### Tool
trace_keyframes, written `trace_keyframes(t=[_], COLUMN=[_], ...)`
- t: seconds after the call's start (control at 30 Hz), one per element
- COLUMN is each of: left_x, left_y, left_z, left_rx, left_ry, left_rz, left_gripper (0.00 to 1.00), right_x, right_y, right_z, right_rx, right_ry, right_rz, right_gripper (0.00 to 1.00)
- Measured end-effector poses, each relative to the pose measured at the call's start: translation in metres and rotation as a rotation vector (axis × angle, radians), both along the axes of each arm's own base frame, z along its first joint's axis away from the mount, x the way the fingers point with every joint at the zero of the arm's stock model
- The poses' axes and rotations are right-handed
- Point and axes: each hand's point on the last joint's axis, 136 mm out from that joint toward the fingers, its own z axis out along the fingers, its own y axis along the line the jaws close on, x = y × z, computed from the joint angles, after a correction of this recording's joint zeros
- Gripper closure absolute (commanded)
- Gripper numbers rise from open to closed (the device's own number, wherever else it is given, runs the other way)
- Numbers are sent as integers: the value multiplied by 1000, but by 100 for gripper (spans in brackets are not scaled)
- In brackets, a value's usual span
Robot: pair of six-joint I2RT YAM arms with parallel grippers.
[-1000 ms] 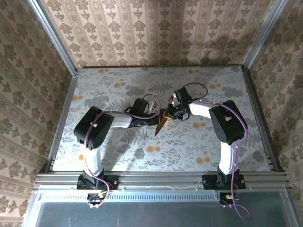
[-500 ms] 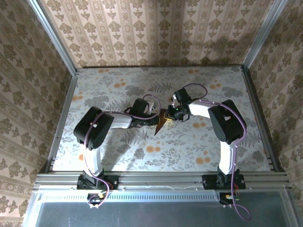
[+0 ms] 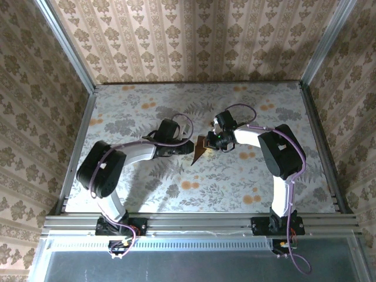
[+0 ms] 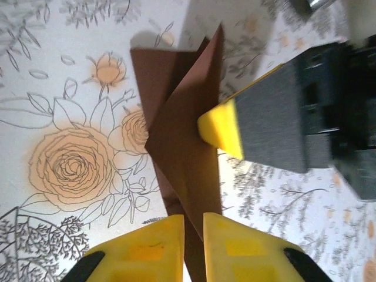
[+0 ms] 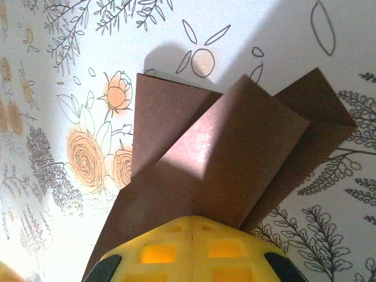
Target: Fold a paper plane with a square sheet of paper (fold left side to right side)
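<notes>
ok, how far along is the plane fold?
Done: paper creased into a pointed shape with layered flaps. In hand: right jaws shut on it; left jaws lifted clear of it. To do: flaps stick up loose, not yet a slim dart.

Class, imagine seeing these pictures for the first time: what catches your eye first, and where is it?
The dark reddish-brown folded paper stands out at the centre of the pale floral table. The right gripper is shut on its wide end, while the left gripper, jaws slightly parted, is lifted clear of the paper.

Half-folded reddish-brown paper plane (image 3: 200,151), mid-table
</notes>
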Motion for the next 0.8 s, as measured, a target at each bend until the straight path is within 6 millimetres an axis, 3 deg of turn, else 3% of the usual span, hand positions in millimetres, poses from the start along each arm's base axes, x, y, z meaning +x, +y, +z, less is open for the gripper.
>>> trace_keyframes(t=[0.2, 0.47, 0.67, 0.8], left_x=[-9, -26, -32, -35], left_y=[-1, -20, -36, -36], left_z=[20, 26, 19, 3], left_rx=[-55, -137, -151, -127], left_ry=[20, 137, 195, 238], left_rz=[-27, -111, -161, -160], left_gripper=[100, 100, 100, 100], right_x=[0, 0, 0, -1], right_y=[0, 0, 0, 0], right_z=[0, 0, 0, 0], right_rx=[1, 1, 0, -2], right_ry=[-3, -4, -4, -5], right_rz=[0, 0, 0, 2], right_gripper=[97, 100, 100, 100])
